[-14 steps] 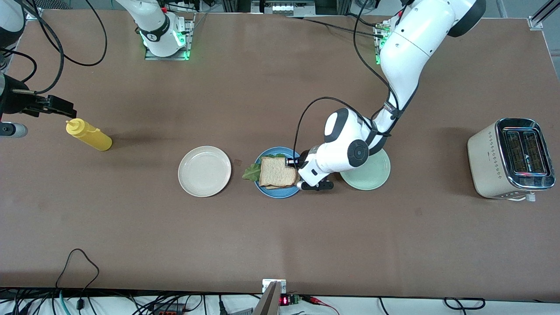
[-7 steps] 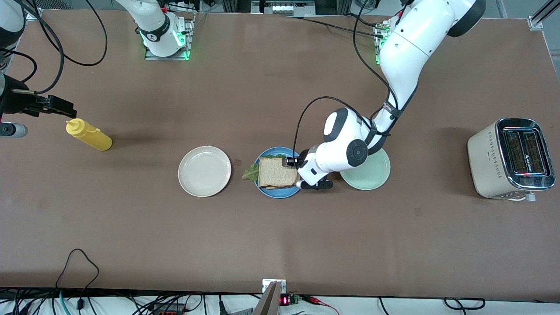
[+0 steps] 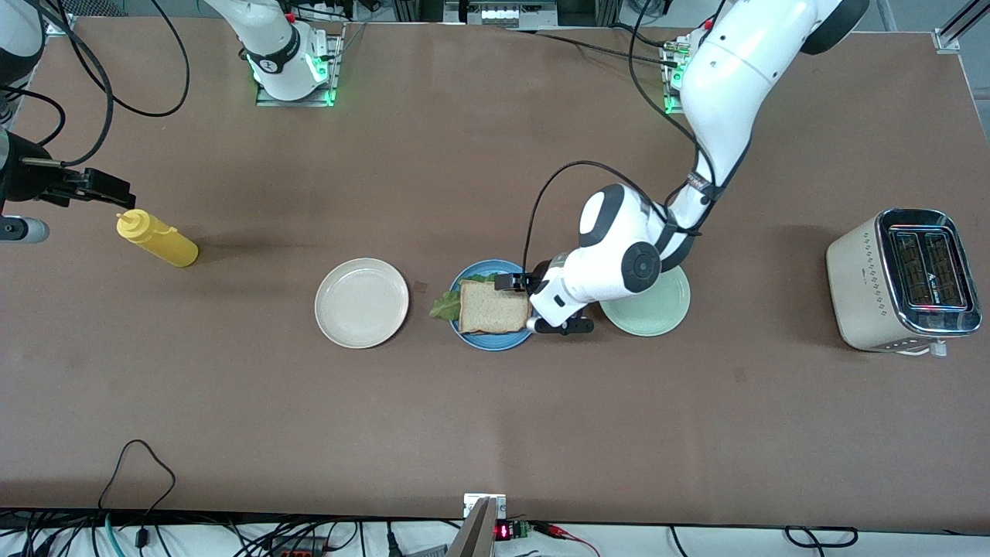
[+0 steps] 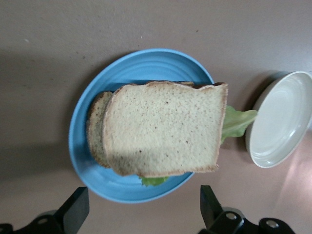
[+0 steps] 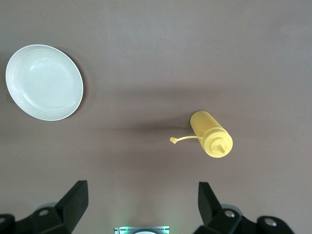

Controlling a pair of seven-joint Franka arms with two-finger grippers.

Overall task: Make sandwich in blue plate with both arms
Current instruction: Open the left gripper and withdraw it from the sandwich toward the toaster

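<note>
The sandwich lies on the blue plate (image 3: 483, 341): a top bread slice (image 3: 493, 306) on a lettuce leaf (image 3: 444, 307), with a lower slice beneath. In the left wrist view the top slice (image 4: 165, 129) sits offset, so the lower slice (image 4: 96, 126) and the lettuce (image 4: 237, 122) stick out on the plate (image 4: 83, 161). My left gripper (image 3: 524, 303) is open and empty over the plate's rim at the left arm's end (image 4: 141, 204). My right gripper (image 3: 108, 189) is open and empty (image 5: 141, 195), waiting above the table near the yellow bottle.
An empty beige plate (image 3: 361, 302) lies beside the blue plate toward the right arm's end. A pale green plate (image 3: 657, 313) lies partly under the left arm. A yellow squeeze bottle (image 3: 158, 238) stands upright. A toaster (image 3: 901, 280) stands at the left arm's end.
My left gripper has let go of the top bread slice and risen slightly. The slice has settled flat on the lettuce. The right arm has not moved.
</note>
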